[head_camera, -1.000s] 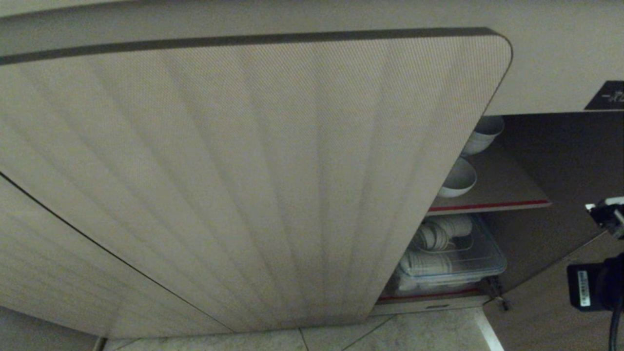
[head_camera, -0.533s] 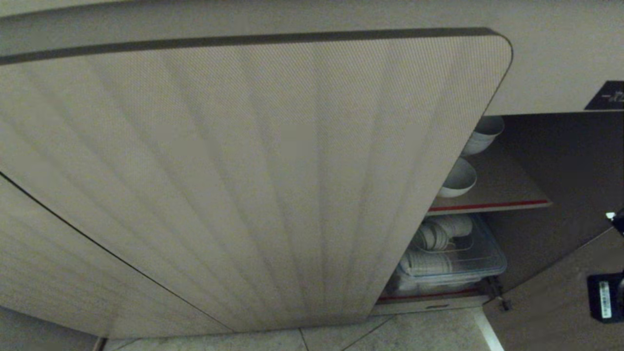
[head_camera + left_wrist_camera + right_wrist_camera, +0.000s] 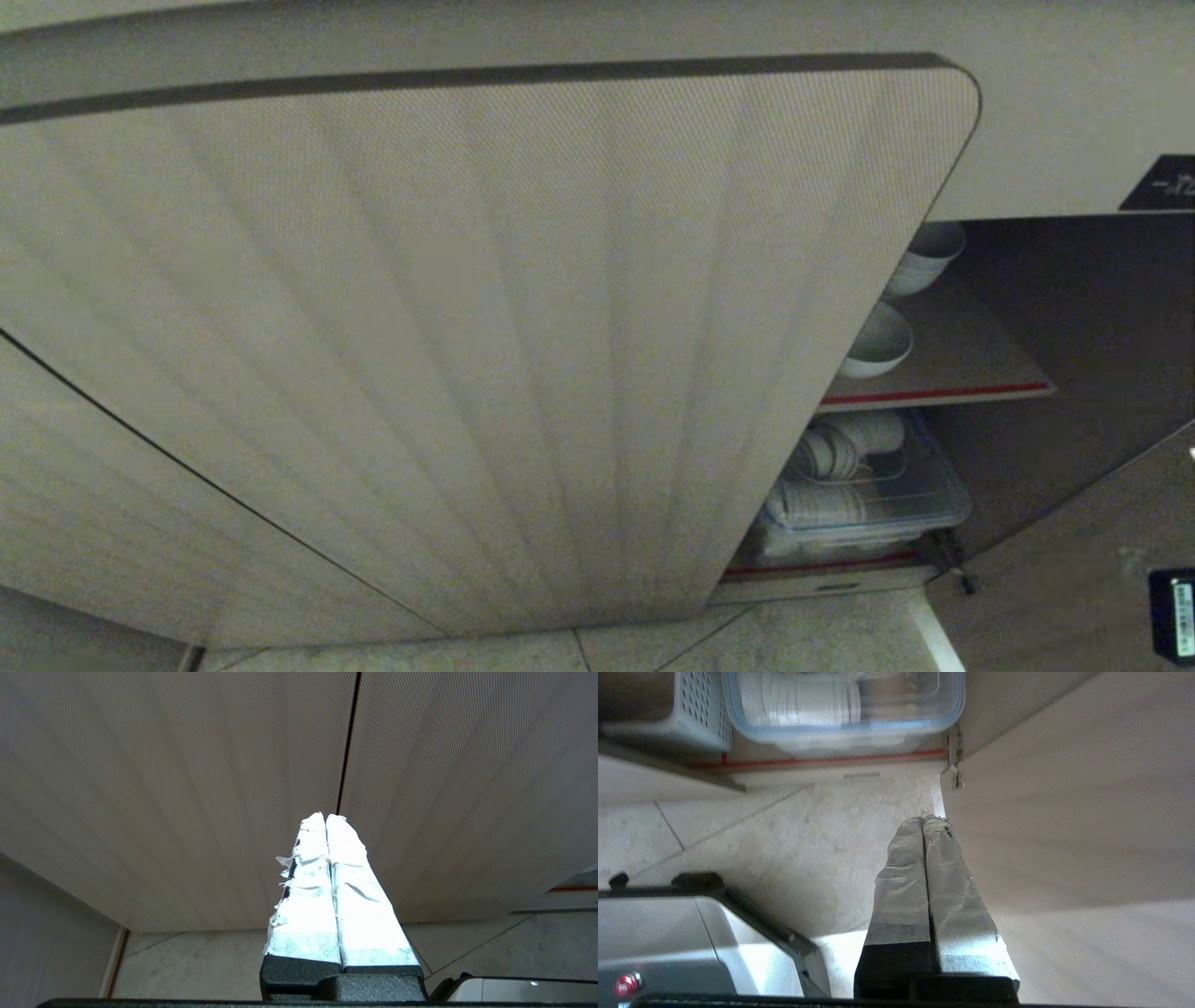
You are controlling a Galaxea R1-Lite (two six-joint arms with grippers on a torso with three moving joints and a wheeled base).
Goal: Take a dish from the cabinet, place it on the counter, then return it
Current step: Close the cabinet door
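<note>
The cabinet stands with its right ribbed door (image 3: 1074,579) swung open and its wide left door (image 3: 467,355) covering most of the head view. On the brown shelf with the red front edge (image 3: 934,394) sit two white dishes, one bowl (image 3: 878,341) near the front and another (image 3: 926,254) behind it. The counter's thick cream front edge (image 3: 1055,112) runs above the doors. My right gripper (image 3: 924,815) is shut and empty, low over the floor beside the open door (image 3: 1064,812). My left gripper (image 3: 325,816) is shut and empty, facing the seam between closed doors.
A clear lidded box (image 3: 868,485) with stacked white dishes fills the cabinet's bottom compartment; a perforated grey basket (image 3: 700,709) stands beside it. The robot's grey base (image 3: 691,933) lies close to the right gripper. Tiled floor (image 3: 822,635) lies before the cabinet.
The right arm has sunk and drawn away toward the lower right of the head view; only a black labelled part of it still shows at the edge. The dishes have not moved.
</note>
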